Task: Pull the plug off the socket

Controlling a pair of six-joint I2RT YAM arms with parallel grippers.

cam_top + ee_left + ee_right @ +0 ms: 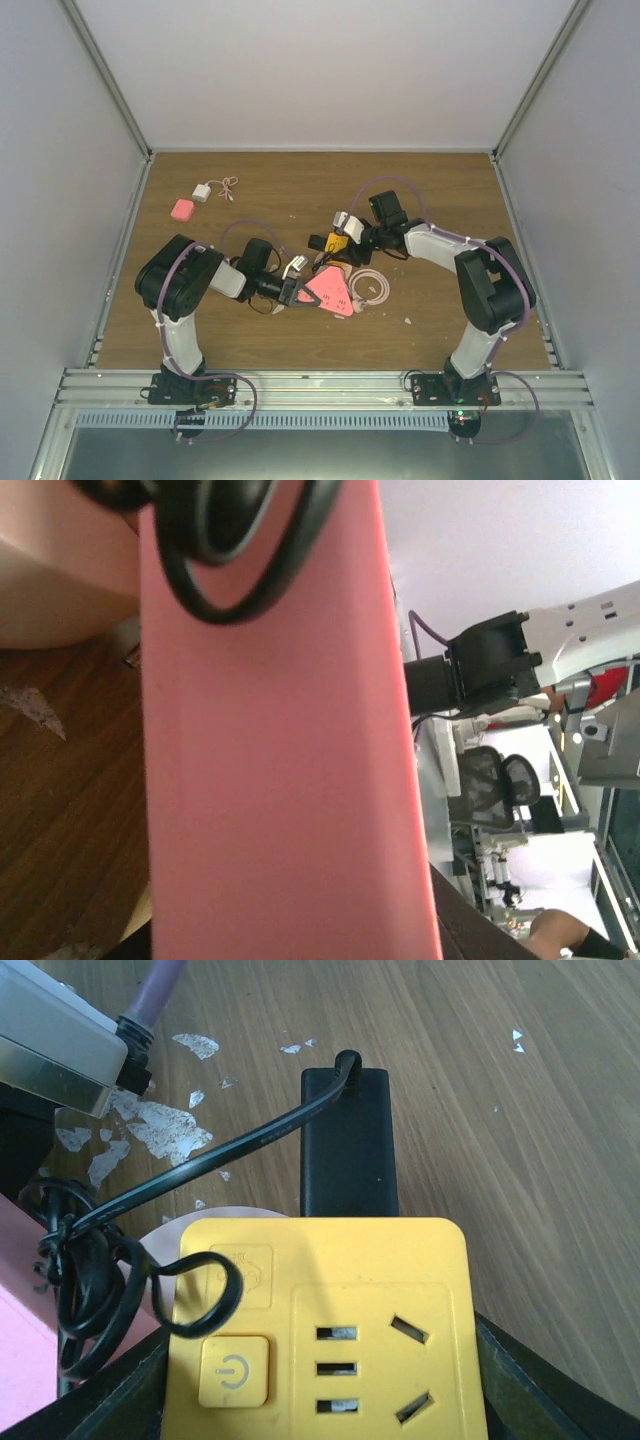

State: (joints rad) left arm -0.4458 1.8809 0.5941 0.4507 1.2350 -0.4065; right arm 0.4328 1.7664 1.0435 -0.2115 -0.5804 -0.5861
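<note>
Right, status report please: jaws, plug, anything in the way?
Right jaws shut on socket. Plug seated in it, not yet out. Left jaws against pink block, grip unclear. Cable looped beside socket.

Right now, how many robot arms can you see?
2. The left arm reaches toward the pink triangular block; the right arm reaches the yellow socket mid-table.

The socket (330,1260) is yellow, its plug (348,1140) and cord (200,1160) black. At its 6 o'clock, a pink wedge (330,290) and a paler pink coil (372,288). The table (300,190) is brown wood grain, flecked white. At its 10 o'clock, a pink block (182,209) and white adapter (202,193).
</note>
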